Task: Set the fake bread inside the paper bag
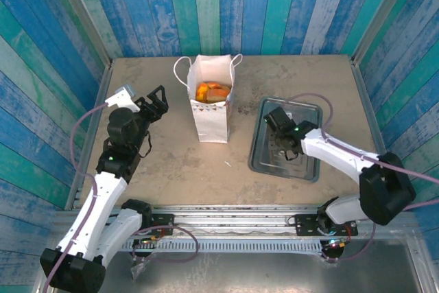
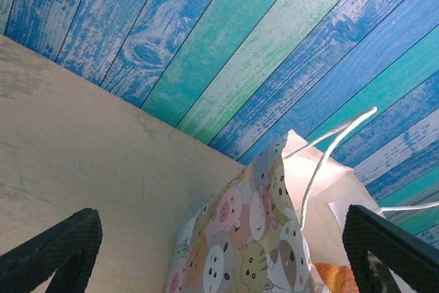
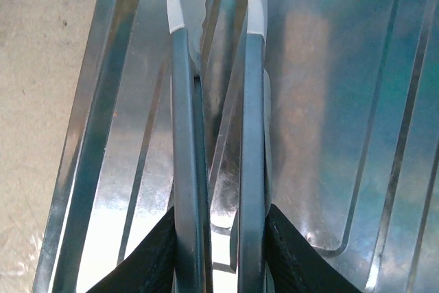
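You had the right gripper (image 3: 219, 255) clamped on the empty metal tongs (image 3: 185, 135) over the grey tray (image 1: 305, 109), well apart from the fake bread (image 1: 210, 91) inside the upright paper bag (image 1: 211, 125), with your left gripper (image 1: 156, 103) wide open beside it.

fake bread (image 1: 211, 91) mostly hidden inside paper bag (image 1: 211, 127), tongs (image 3: 184, 169) tips cut off

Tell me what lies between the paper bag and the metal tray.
In the top view, just a bare strip of tabletop separates the paper bag from the metal tray.
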You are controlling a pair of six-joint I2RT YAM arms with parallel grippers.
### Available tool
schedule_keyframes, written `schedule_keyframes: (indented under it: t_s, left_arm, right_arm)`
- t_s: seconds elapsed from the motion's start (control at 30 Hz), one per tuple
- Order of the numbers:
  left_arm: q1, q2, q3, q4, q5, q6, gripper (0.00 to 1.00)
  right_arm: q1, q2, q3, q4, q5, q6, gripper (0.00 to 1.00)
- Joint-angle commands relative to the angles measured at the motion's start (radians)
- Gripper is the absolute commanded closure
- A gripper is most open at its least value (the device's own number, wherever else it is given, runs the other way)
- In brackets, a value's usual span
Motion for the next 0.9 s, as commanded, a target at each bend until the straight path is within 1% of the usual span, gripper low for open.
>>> schedule_keyframes:
  t_s: [0.0, 0.07, 0.1, 0.13, 0.33, 0.43, 0.53, 0.63, 0.87]
  left_arm:
    - [-0.001, 0.006, 0.001, -0.005, -0.019, 0.024, 0.06]
    - [-0.001, 0.012, 0.008, -0.007, -0.018, 0.027, 0.06]
    - [-0.001, 0.015, 0.013, -0.008, -0.019, 0.028, 0.06]
    - [-0.001, 0.017, 0.016, -0.009, -0.017, 0.030, 0.06]
    - [-0.001, 0.022, 0.021, -0.012, -0.013, 0.027, 0.06]
    - [-0.001, 0.019, 0.017, -0.014, -0.013, 0.022, 0.06]
    - [-0.001, 0.018, 0.012, -0.010, -0.015, 0.016, 0.06]
    - [-0.001, 0.016, 0.017, -0.017, -0.014, 0.023, 0.06]
    - [-0.001, 0.013, 0.017, -0.014, -0.020, 0.025, 0.06]
  right_arm:
    - [-0.003, 0.059, 0.040, 0.054, -0.025, -0.017, 0.69]
    - [-0.004, 0.098, 0.052, 0.062, -0.032, -0.032, 0.69]
    - [-0.034, 0.120, 0.062, 0.064, -0.033, -0.039, 0.68]
    - [-0.042, 0.142, 0.075, 0.067, -0.034, -0.052, 0.68]
    - [-0.066, 0.251, 0.162, 0.059, -0.031, -0.093, 0.66]
    - [-0.066, 0.276, 0.167, 0.063, -0.037, -0.072, 0.62]
    - [-0.063, 0.304, 0.172, 0.062, -0.065, -0.060, 0.60]
    - [-0.059, 0.302, 0.146, 0.054, -0.051, -0.045, 0.57]
    - [-0.058, 0.243, 0.070, 0.054, -0.027, -0.030, 0.47]
